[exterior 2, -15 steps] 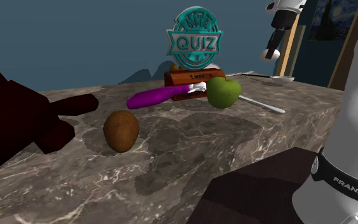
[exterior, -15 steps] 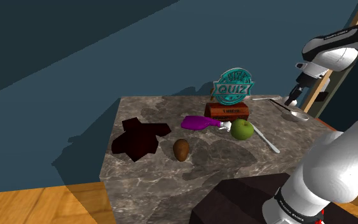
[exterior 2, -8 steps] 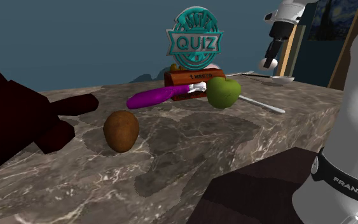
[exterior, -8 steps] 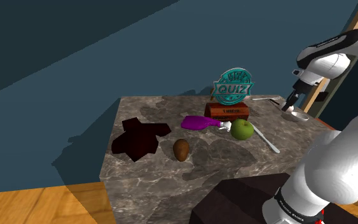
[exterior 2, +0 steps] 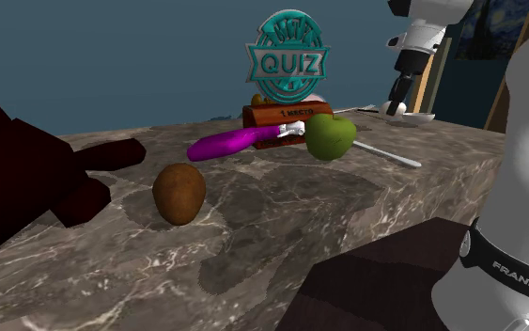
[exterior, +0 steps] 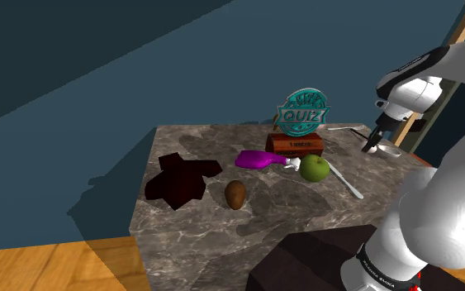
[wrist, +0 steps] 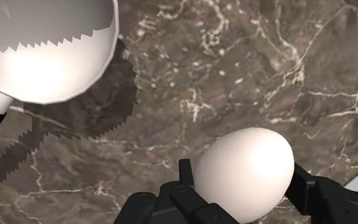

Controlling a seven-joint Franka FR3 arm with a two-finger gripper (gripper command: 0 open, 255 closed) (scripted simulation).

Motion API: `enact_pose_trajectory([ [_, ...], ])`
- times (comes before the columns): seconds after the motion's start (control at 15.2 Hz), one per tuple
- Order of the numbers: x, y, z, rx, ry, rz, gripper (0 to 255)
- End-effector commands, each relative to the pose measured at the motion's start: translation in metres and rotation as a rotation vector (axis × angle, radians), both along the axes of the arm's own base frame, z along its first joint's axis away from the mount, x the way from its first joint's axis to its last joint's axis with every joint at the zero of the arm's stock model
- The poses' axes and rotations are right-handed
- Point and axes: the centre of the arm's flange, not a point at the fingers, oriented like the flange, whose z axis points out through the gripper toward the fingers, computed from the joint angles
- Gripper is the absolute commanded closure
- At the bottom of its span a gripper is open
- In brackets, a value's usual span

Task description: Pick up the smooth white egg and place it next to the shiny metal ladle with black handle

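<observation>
gripper [exterior: 372,144]: fingers closed on smooth white egg [wrist: 244,170], clasping its sides | egg: hanging low over marble tabletop [wrist: 234,76], near ladle [wrist: 47,51] bowl | handling: probably light, slippery, brittle; squeeze gently across widest girth

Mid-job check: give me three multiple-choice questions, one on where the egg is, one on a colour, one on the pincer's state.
1. Where is the egg relative to the ladle?
A) in its bowl
B) in the pincer, apart from the bowl
C) on its handle

2. What colour is the apple?
A) red
B) green
C) yellow

3. The pincer is:
A) open
B) shut on nothing
C) shut on the egg

Answers:
1 B: the wrist view shows marble top between egg and bowl.
2 B: it is green in both exterior views.
3 C: both fingers clasp the egg's sides.
</observation>
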Motion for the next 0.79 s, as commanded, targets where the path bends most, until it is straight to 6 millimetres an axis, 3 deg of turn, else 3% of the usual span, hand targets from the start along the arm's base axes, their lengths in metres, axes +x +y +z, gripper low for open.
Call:
enact_pose_trajectory([
  [0.0,-0.001,-0.001,-0.010,-0.001,-0.001,-0.001,255],
  [0.13,-0.001,-0.001,-0.023,-0.001,-0.001,-0.001,255],
  [0.66,-0.001,-0.001,-0.023,-0.001,-0.001,-0.001,255],
  [0.73,-0.001,-0.001,-0.023,-0.001,-0.001,-0.001,0],
])
